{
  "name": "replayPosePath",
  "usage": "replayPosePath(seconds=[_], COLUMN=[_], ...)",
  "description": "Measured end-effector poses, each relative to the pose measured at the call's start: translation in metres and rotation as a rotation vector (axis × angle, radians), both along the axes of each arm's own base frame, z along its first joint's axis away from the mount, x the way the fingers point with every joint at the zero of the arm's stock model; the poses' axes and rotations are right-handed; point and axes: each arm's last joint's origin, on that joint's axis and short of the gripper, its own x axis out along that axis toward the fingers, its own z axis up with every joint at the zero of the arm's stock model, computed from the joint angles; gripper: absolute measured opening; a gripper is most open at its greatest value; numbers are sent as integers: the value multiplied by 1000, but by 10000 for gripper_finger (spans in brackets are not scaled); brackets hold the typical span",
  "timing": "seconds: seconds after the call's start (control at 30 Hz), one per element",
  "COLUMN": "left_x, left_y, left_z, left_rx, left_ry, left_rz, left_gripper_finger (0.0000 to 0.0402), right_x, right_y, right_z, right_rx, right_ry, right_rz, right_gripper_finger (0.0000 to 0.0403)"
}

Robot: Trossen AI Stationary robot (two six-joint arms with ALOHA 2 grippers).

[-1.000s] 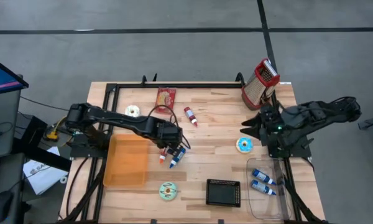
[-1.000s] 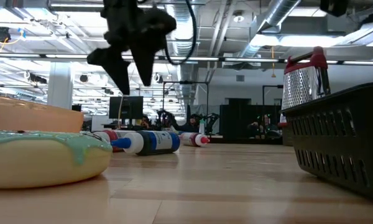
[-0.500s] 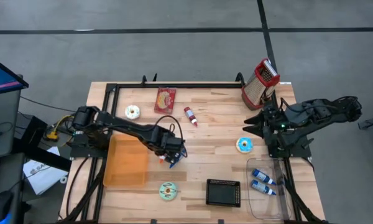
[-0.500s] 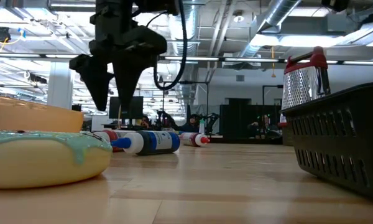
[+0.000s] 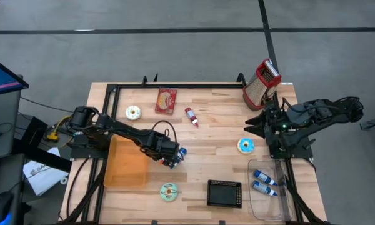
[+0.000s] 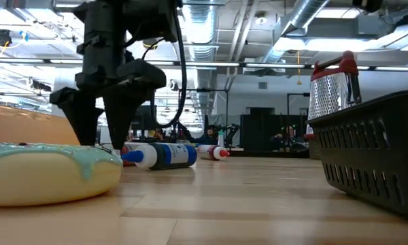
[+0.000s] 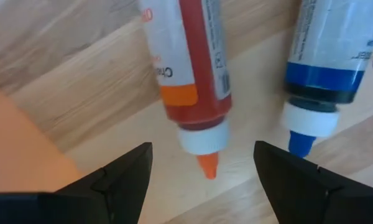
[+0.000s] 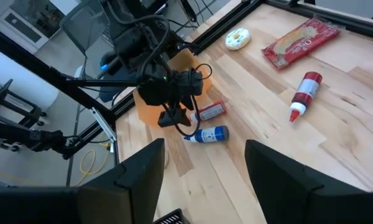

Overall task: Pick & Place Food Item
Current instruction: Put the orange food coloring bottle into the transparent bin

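Note:
My left gripper (image 7: 202,180) is open and points down over a red sauce bottle (image 7: 193,81) that lies on its side on the table. Its fingers stand on either side of the bottle's orange tip without touching it. A blue bottle (image 7: 326,68) lies on its side next to the red one. In the low view the left gripper (image 6: 98,136) hangs just above the tabletop, left of the blue bottle (image 6: 166,155). My right gripper (image 8: 202,186) is open and waits near the table's right edge (image 5: 253,125).
An orange tray (image 5: 126,162) lies just left of my left gripper. A green donut (image 5: 169,192) and a black basket (image 5: 224,194) lie near the near edge. Farther off are a blue donut (image 5: 245,145), a white donut (image 5: 133,112), a red packet (image 5: 166,100), another red bottle (image 5: 191,115), a grater (image 5: 261,83) and a clear bin (image 5: 265,194).
My left gripper has moved down and toward the table's left, toward the orange tray, staying open. It now hangs low over the red bottle's tip. The bottles have not moved.

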Motion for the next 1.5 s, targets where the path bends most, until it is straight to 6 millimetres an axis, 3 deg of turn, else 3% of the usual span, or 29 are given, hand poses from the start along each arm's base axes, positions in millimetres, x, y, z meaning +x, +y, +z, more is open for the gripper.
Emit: replayPosePath(seconds=[0.33,0.73,0.83,1.07,1.3,1.5], left_x=[-3,-4,-4,-12,-23,-22], left_y=[9,17,17,19,23,44], left_z=[-16,-21,-17,27,88,140], left_rx=[-7,-31,-32,-31,34,171], left_ry=[-46,-78,-98,-267,-633,-844], left_rz=[49,50,27,16,-251,-378], left_gripper_finger=[231,120,112,113,113,113], right_x=[0,0,1,2,6,14], right_y=[0,-1,-1,-1,0,-9], right_z=[1,1,2,4,4,4], right_rx=[10,9,7,-6,-57,89], right_ry=[-11,-14,-23,-52,-43,-57], right_rz=[-27,-33,-41,-48,-30,-100], right_gripper_finger=[208,187,182,177,178,191])
